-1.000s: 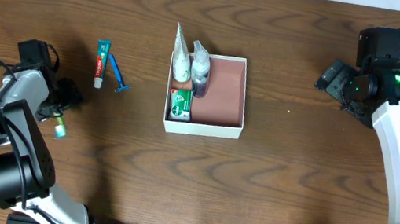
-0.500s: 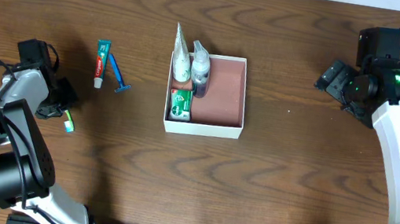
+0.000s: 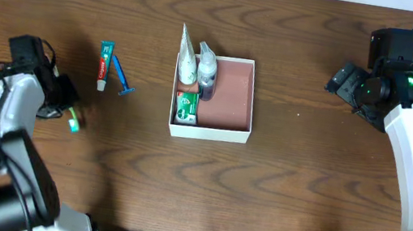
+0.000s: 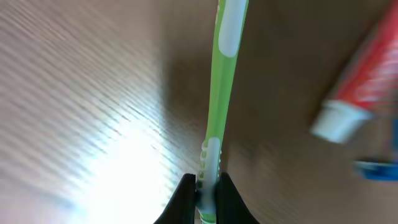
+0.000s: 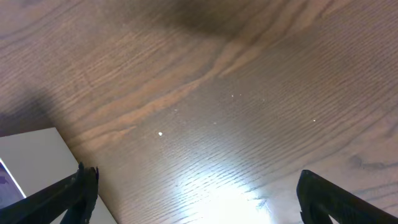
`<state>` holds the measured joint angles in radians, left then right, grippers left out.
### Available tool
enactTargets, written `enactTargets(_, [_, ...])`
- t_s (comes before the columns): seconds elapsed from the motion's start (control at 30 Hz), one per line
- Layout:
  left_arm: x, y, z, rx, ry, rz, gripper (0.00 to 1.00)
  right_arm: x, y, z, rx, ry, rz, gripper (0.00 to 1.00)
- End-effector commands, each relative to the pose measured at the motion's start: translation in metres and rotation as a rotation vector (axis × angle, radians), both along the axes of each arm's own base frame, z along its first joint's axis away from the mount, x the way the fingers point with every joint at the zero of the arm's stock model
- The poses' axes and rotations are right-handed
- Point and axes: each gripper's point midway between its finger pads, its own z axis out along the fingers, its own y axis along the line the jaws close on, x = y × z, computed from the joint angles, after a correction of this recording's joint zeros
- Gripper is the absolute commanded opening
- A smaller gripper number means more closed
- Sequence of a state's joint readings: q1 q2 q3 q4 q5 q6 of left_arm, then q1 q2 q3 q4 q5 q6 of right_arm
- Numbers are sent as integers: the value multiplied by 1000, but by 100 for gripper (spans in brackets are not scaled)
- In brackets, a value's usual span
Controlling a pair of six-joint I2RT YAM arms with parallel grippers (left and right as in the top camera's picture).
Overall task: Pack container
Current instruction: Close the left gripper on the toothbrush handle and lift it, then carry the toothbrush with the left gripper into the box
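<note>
The container, a shallow white-walled box with a reddish-brown inside, sits mid-table. Against its left wall are a white tube, a small bottle and a green box. At the far left my left gripper is shut on a green toothbrush. In the left wrist view the toothbrush handle runs straight away from the closed left gripper. My right gripper hangs open to the right of the container, holding nothing. In the right wrist view the right gripper spreads wide over bare wood, with the container's corner at the left.
A red and white toothpaste tube and a blue razor lie on the table between the left gripper and the container. Both also show in the left wrist view: the toothpaste and, blurred, the razor at the right edge.
My left gripper has shut on the green toothbrush, and the toothbrush has shifted slightly up and right. The left arm has risen a little. The right arm has stayed still.
</note>
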<state>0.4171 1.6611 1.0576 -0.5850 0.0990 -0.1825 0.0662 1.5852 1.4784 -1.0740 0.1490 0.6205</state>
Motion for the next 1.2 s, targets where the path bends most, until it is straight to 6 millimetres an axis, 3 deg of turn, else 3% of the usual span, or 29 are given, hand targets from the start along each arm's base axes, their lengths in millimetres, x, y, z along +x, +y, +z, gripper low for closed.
enactTargets(0.0, [10, 3, 35, 29, -88, -4, 6, 1, -3, 12, -1, -34, -8, 99])
enactTargets(0.37, [2, -8, 42, -8, -84, -23, 6, 1, -3, 12, -1, -34, -8, 99])
enactTargets(0.57, [11, -41, 74, -26, -185, -136, 6, 1, -3, 12, -1, -34, -8, 99])
enactTargets(0.77, [17, -102, 134, 9, -360, -338, 6, 1, -3, 12, -1, -34, -8, 99])
enactTargets(0.93, [2, -170, 182, 10, -512, -533, 6, 1, -3, 12, -1, -34, -8, 99])
enactTargets(1.17, [-14, -255, 209, -77, -631, -742, 6, 1, -3, 12, -1, -34, -8, 99])
